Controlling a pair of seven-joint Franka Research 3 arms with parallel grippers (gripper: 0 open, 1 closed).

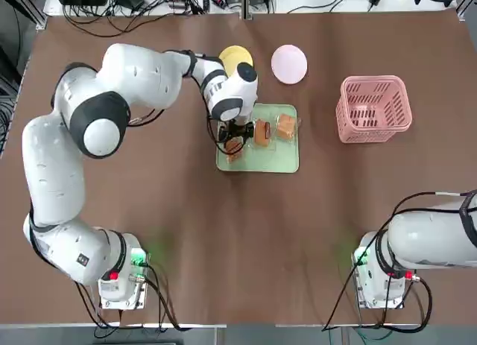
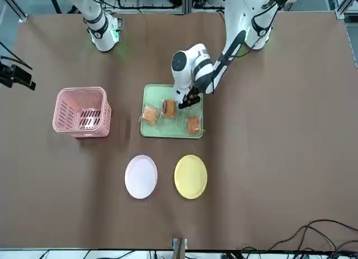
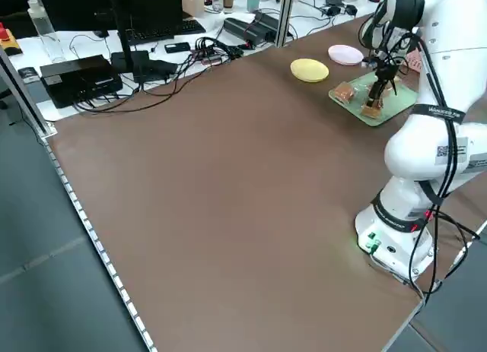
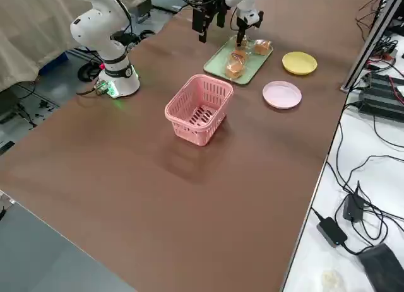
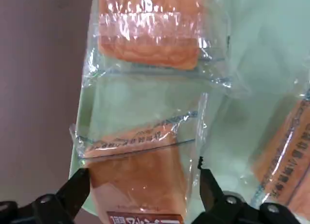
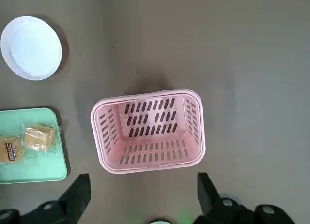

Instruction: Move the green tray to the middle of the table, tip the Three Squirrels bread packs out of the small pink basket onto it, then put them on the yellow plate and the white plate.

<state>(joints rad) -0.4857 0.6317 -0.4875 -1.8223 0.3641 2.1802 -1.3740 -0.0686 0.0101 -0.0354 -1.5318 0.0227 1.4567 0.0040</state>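
Right pincer (image 6: 143, 204): parked high at the robot's edge of the bench (image 1: 149, 211), jaws spread, holding nothing, looking down on the basket (image 1: 374, 109).

Tray (image 1: 283, 160): at mid-bench, four packs on it. Basket upright and empty, well to the robot's right of the tray. So the step in hand is judged to be loading the plates.

Left pincer (image 1: 237, 133): low over the tray's left part, pointing down, released; its jaws straddle the nearest pack (image 5: 140, 180) without closing on it. A second pack (image 5: 150, 28) lies just beyond; a third (image 5: 286, 151) sits to one side.

To do it well: finish the descent centred on the bread, close across the narrow width, and keep the fingertips off the neighbouring wrapper, whose film overlaps. The film looks slippery; a firm squeeze on the slice itself should hold better than pinching loose plastic.

Yellow plate (image 1: 235, 58) and white plate (image 1: 289, 64): side by side beyond the tray, both bare.
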